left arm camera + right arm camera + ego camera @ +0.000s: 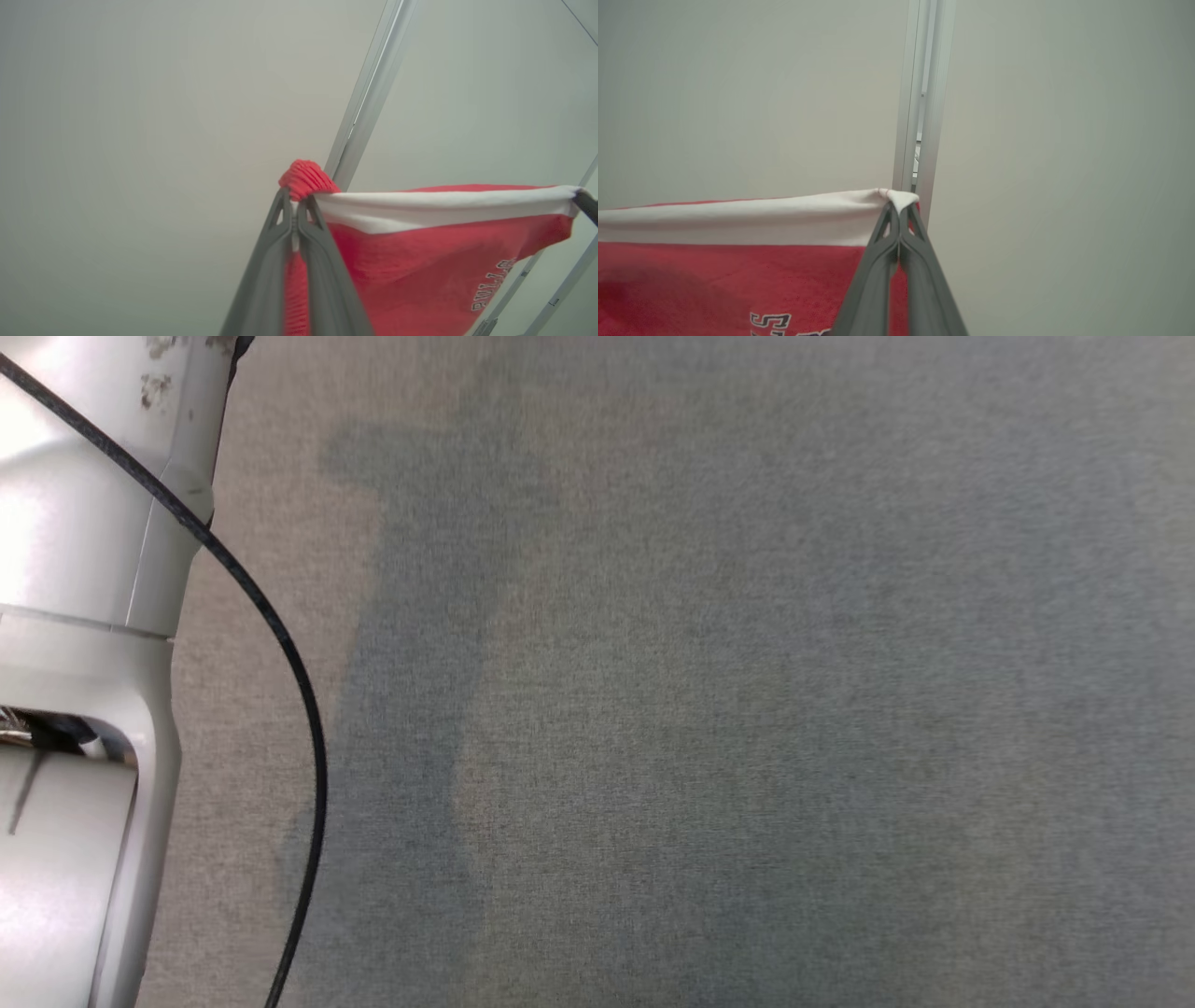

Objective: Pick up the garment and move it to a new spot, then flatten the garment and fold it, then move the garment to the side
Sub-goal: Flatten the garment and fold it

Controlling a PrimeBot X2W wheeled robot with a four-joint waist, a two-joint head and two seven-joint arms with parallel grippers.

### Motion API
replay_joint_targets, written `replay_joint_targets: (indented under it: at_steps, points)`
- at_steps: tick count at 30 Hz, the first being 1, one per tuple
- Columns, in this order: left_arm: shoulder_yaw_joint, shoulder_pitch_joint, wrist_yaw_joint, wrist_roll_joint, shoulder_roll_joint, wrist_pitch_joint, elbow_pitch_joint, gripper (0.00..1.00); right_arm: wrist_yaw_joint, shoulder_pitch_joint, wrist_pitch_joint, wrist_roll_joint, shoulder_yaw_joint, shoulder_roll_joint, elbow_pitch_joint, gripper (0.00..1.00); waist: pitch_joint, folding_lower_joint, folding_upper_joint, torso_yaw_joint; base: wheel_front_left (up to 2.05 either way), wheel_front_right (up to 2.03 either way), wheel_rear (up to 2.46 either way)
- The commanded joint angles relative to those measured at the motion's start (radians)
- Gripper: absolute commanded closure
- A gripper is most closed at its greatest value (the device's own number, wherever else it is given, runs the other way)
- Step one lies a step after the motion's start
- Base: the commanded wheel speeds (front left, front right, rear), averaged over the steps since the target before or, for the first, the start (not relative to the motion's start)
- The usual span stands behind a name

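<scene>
Against a plain pale wall with an aluminium post, the red knit garment with a white band hangs stretched between both grippers. The left gripper is clamped on its ribbed red corner and the right gripper on its white corner.

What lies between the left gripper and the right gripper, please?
The garment, its white edge stretched from the left gripper to the right gripper; the left wrist view shows it.

The red garment bears outlined letters reading "BULLS", the rest unreadable.
</scene>
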Motion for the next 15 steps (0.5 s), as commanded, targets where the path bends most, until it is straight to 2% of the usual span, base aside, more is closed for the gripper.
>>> replay_joint_targets:
  at_steps: [1, 4, 7, 11, 15]
  points:
    - [0.006, -0.011, -0.008, -0.001, -0.002, -0.038, 0.021, 1.00, 0.000, 0.025, -0.004, -0.047, -0.043, -0.002, -0.009, 1.00, 0.072, 0.0000, 0.0000, 0.021, 0.00, 0.00, 0.00]
    - [0.009, -0.037, -0.025, -0.015, -0.015, -0.128, 0.073, 1.00, 0.000, 0.080, -0.004, -0.188, -0.208, 0.003, -0.073, 1.00, 0.112, 0.0000, 0.0000, 0.030, 0.00, 0.00, 0.00]
    - [-0.010, -0.013, -0.050, -0.021, -0.024, -0.165, 0.129, 1.00, 0.000, 0.196, -0.004, -0.308, -0.328, 0.041, -0.133, 1.00, 0.140, 0.0000, 0.0000, 0.033, 0.00, 0.00, 0.00]
    - [-0.044, 0.041, -0.079, -0.027, -0.028, -0.181, 0.199, 1.00, 0.000, 0.330, -0.004, -0.393, -0.394, 0.088, -0.172, 1.00, 0.161, 0.0000, 0.0000, 0.029, 0.00, 0.00, 0.00]
    - [-0.079, 0.118, -0.096, -0.048, -0.028, -0.178, 0.254, 1.00, 0.000, 0.445, -0.004, -0.389, -0.386, 0.116, -0.174, 1.00, 0.162, 0.0000, 0.0000, 0.027, 0.00, 0.00, 0.00]
